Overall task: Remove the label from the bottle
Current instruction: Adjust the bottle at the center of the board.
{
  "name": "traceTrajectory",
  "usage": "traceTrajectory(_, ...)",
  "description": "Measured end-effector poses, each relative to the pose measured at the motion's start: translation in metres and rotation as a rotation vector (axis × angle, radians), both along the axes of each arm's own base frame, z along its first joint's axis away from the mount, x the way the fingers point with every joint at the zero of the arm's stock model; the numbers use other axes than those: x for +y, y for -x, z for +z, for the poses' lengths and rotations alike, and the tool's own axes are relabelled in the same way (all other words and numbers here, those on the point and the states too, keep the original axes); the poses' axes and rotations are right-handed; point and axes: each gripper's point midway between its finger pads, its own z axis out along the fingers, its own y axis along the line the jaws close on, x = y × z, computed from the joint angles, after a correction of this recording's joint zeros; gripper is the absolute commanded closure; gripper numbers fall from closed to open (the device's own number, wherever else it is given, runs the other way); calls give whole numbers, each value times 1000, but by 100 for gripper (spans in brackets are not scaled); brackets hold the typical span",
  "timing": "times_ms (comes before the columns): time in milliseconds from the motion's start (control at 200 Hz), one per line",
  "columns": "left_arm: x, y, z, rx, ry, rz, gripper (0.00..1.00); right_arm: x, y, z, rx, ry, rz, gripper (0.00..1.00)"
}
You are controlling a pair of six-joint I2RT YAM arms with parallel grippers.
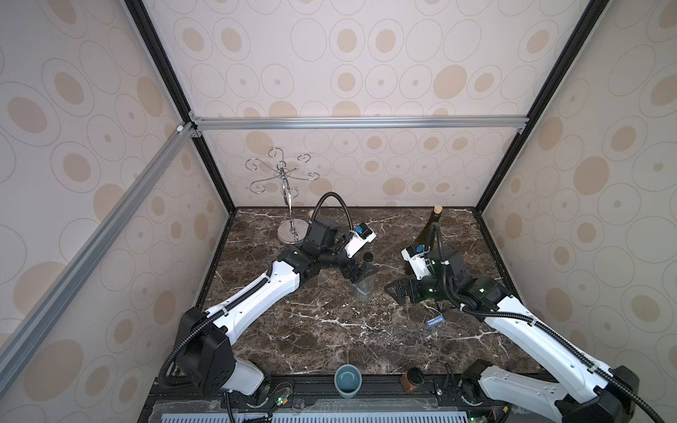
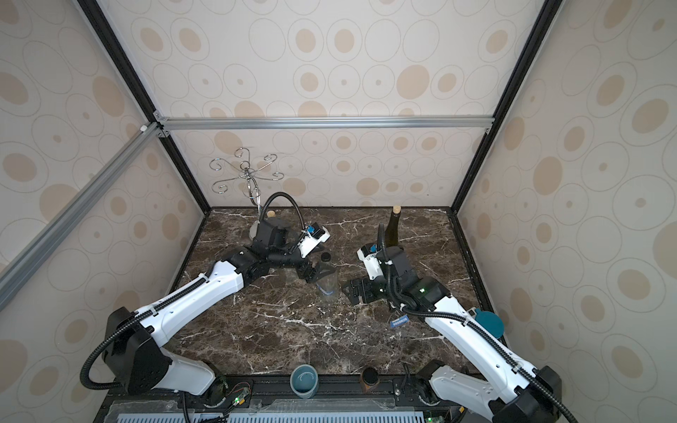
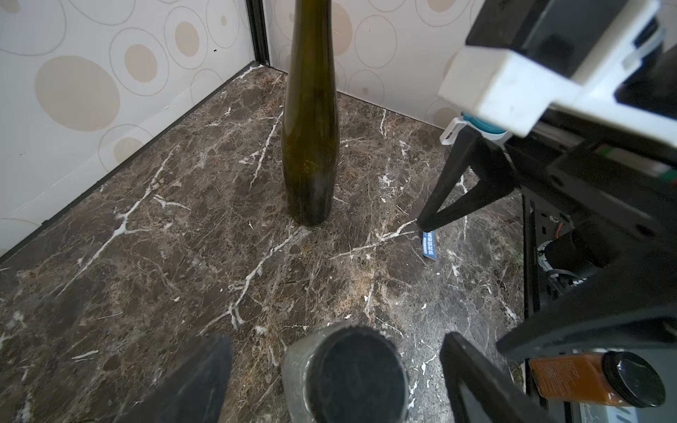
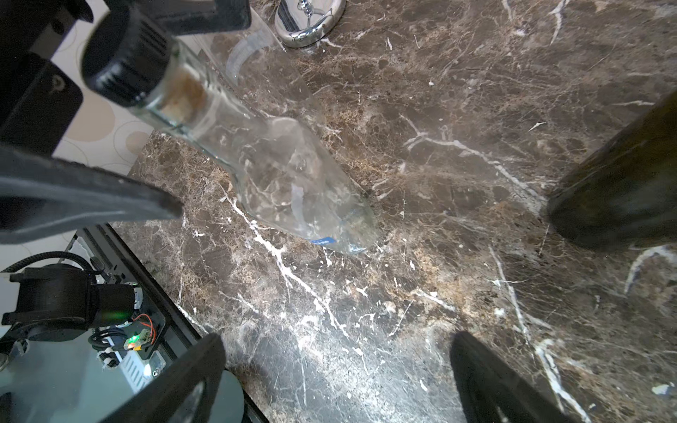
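Dark green corked bottle is standing upright at the back of the marble table, chrome hook stand is sitting well apart from it, 1 cup and 1 brown jar are sitting up front.

You've got: table dk brown marble-look, glossy | clear bottle transp. glass, smooth; cap blk ribbed plastic | green bottle dk glass, glossy; cork stopper | stand chrome metal, mirror-shiny | label blue, paper-like | wall matt
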Motion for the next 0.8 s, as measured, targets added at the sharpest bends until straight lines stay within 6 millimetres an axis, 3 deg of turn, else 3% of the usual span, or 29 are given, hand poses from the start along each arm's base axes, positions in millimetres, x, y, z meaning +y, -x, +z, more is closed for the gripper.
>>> traceTrajectory(235,-2,-2,-6,10,-5,-8,27,-2,-3,1,0,-12,-7,1)
traceTrajectory(625,-9,-5,-4,10,16,-25,61,-4,-4,-1,3,-15,-13,1)
traceTrajectory(800,-8,-8,-2,-5,18,-16,70,-5,-4,-1,2,-16,-16,1)
